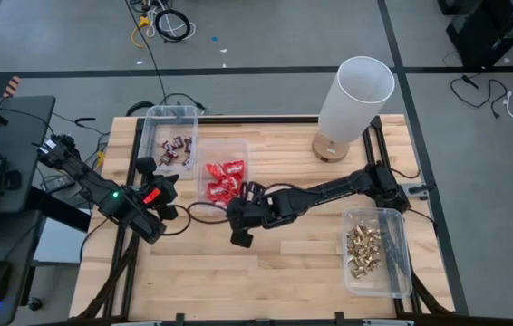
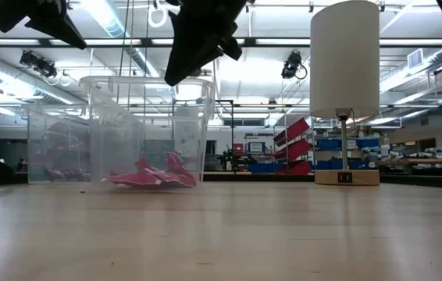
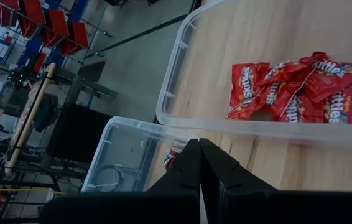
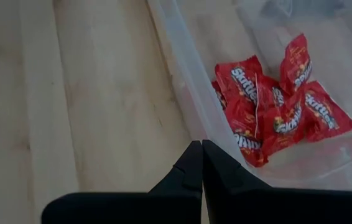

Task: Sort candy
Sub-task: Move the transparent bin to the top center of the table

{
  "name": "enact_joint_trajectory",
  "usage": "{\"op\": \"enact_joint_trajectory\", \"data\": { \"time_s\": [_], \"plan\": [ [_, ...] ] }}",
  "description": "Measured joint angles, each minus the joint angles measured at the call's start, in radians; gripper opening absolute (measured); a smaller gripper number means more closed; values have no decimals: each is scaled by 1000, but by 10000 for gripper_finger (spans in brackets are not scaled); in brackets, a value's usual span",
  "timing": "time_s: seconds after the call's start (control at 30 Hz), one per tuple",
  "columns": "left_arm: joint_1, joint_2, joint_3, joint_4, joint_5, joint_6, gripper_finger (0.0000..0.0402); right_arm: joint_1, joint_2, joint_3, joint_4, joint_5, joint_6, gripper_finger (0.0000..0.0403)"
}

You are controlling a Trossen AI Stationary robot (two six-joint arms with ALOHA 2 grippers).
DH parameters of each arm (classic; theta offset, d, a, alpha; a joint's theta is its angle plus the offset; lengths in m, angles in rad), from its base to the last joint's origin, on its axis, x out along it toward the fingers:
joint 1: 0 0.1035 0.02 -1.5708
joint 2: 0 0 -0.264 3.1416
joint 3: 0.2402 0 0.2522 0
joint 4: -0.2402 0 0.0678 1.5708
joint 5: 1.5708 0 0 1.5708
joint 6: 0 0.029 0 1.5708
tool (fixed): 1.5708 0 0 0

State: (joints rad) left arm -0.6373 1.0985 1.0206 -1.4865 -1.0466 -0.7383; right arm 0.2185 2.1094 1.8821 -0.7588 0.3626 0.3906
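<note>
- High view showed the candy sorted: red packets (image 1: 224,179) in the middle bin (image 1: 238,147), dark bars (image 1: 176,148) at eleven o'clock, gold pieces (image 1: 363,249) at four o'clock.
- Right gripper (image 1: 249,195) hovered beside the red packets, fingers clenched, empty.
- Left gripper (image 1: 168,186) waited at nine o'clock, clenched.

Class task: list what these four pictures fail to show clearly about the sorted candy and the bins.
- Dark mini bars: too small in the high view to read the wrappers; hazy behind bin walls in the low view.
- Gold pieces: seen only in the high view; count unclear.
- Far bin: contents cut off by the left gripper's shut fingers.
</note>
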Motion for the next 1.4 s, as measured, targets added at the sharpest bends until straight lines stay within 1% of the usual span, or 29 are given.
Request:
{"op": "enact_joint_trajectory", "data": {
  "time_s": [0.1, 0.17, 0.27, 0.4, 0.5, 0.63, 0.73, 0.9, 1.4],
  "plan": [
    [0, 0, 0, 0, 0, 0, 0, -10, 0, 0, 10, -1, -2, 0],
    [0, 0, 0, 1, 0, 0, 0, -16, 0, -1, 25, -52, -18, 0],
    [0, 0, 0, 2, 0, 0, 0, -19, 0, -28, 107, -129, -61, 0],
    [0, 0, 0, 2, 0, 0, 0, -16, 0, -82, 203, -143, -114, 0],
    [0, 0, 0, 2, 0, 0, 0, -25, 0, -116, 236, -140, -125, 0],
    [0, 0, 0, 3, 0, 0, 0, -34, 0, -159, 306, -81, -159, 0],
    [0, 0, 0, 5, 0, 0, 0, -35, 0, -165, 327, -47, -196, 0],
    [0, 0, 0, 7, 0, 0, 0, -49, 0, -169, 347, -22, -209, 0],
    [0, 0, 0, 7, 0, 0, 0, -103, 0, -169, 361, -16, -217, 0]
  ]
}}
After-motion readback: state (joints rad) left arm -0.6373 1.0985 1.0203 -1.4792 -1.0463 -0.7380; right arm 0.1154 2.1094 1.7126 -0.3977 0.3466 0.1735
